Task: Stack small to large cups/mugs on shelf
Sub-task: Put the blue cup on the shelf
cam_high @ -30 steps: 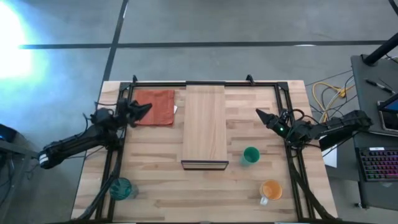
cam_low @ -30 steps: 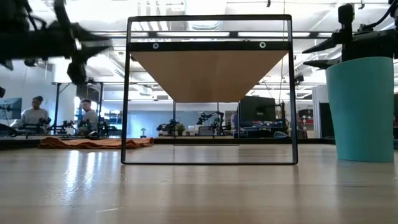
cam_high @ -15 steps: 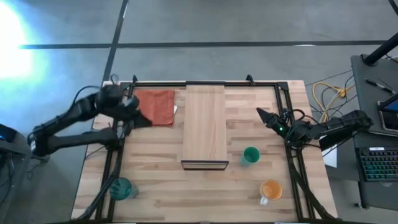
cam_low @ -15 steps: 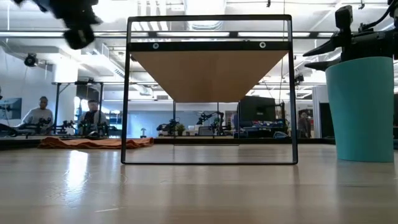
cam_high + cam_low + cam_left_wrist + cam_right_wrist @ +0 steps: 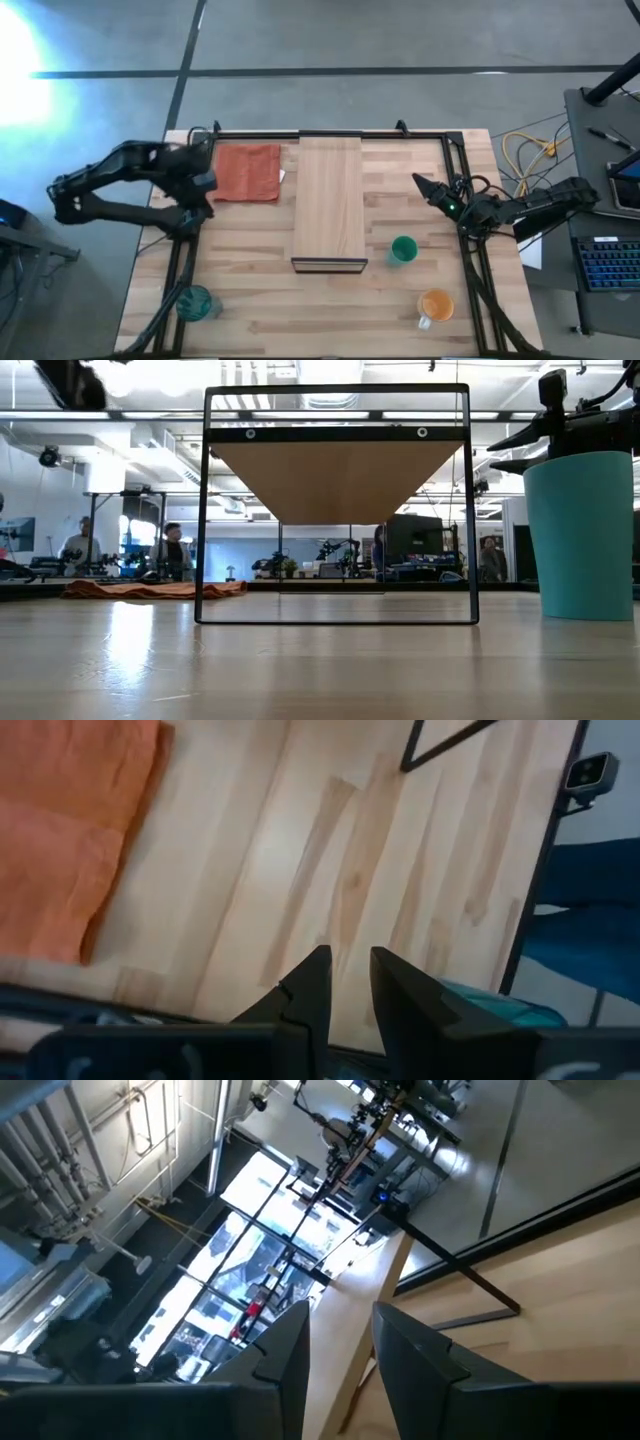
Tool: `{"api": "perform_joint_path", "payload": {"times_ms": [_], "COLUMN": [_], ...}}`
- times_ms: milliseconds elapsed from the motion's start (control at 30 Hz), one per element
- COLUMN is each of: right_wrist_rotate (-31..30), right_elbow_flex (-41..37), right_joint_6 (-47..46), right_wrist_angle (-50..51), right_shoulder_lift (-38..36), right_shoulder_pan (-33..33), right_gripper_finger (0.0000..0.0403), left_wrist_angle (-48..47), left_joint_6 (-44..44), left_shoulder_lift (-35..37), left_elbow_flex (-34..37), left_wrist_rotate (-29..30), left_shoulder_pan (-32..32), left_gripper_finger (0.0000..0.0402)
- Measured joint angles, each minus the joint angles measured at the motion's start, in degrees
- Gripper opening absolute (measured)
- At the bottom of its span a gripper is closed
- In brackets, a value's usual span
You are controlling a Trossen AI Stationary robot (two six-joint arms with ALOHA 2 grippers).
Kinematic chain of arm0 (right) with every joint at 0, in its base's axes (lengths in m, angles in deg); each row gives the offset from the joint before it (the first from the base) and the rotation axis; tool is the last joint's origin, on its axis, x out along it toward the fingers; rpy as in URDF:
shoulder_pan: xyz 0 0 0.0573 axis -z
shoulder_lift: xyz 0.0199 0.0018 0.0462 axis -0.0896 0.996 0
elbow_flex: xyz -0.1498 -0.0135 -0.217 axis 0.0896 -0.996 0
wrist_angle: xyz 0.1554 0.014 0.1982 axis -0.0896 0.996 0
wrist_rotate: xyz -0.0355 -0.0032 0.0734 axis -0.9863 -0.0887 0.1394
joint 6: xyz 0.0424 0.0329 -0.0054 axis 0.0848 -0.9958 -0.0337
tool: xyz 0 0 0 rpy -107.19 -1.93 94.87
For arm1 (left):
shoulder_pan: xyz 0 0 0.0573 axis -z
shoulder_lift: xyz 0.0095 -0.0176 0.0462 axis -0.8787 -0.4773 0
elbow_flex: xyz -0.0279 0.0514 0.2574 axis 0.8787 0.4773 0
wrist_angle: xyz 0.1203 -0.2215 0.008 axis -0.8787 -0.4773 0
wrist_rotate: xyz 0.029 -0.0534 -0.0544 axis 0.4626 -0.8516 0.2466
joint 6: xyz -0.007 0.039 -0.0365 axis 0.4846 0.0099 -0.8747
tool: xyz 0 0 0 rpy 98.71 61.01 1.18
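From above, we see the left gripper (image 5: pixel 203 180) at the left edge of the pale wooden surface (image 5: pixel 250 290), just beside the folded orange-red cloth (image 5: pixel 248 172), its arm folded back off the side; in the left wrist view its two dark fingers (image 5: pixel 310 990) stand close together with a narrow gap between them, holding nothing. Toward the near left corner stands the tall translucent teal tumbler (image 5: pixel 194 302), upright and well apart from everything else. In the middle lies the long light-wood plank shelf with its dark front edge (image 5: pixel 328 200), carried on a black metal frame (image 5: pixel 206 510), with nothing on it. To the right of the shelf's front end, the smaller opaque green cup (image 5: pixel 403 249) stands upright on the surface, and nearer the front right corner sits the small orange mug with a white handle (image 5: pixel 436 305). The right gripper (image 5: pixel 422 185) hangs above the surface near the right edge, beyond the green cup; its fingers (image 5: pixel 290 1345) are slightly parted and hold nothing.
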Motion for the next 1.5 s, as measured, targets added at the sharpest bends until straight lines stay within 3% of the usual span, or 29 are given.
{"api": "perform_joint_path", "payload": {"times_ms": [233, 433, 567, 800, 1167, 1500], "right_wrist_rotate": [0.0, 0.0, -0.02, -0.02, 0.45, 0.66], "right_elbow_flex": [0.0, 0.0, 0.0, 0.02, 0.02, 0.02], "right_joint_6": [0.32, 0.39, 0.45, -0.52, -1.01, -1.03], "right_wrist_angle": [0.04, 0.03, 0.27, 1.73, 2.55, 3.79], "right_shoulder_lift": [0.17, 0.16, 0.32, 0.81, 1.24, 1.24], "right_shoulder_pan": [0.0, 0.0, 0.02, 0.02, 0.02, 0.02], "right_gripper_finger": [0.0105, 0.0105, 0.0105, 0.0105, 0.0105, 0.0105], "left_wrist_angle": [6.57, 10.52, 10.83, 9.17, 3.87, 6.56], "left_joint_6": [-23.22, -30.13, -37.91, -47.98, -41.93, -42.23], "left_shoulder_lift": [1.19, -7.98, -14.85, -18.29, -19.02, -19.41], "left_elbow_flex": [-0.22, -0.35, -0.01, -0.23, -0.22, -0.26], "left_wrist_rotate": [9.67, 12.92, 19.51, 20.1, 13.38, 10.2], "left_shoulder_pan": [24.88, 47.74, 56.1, 60.1, 63.7, 63.67], "left_gripper_finger": [0.0058, 0.0058, 0.0058, 0.0058, 0.0061, 0.0101]}}
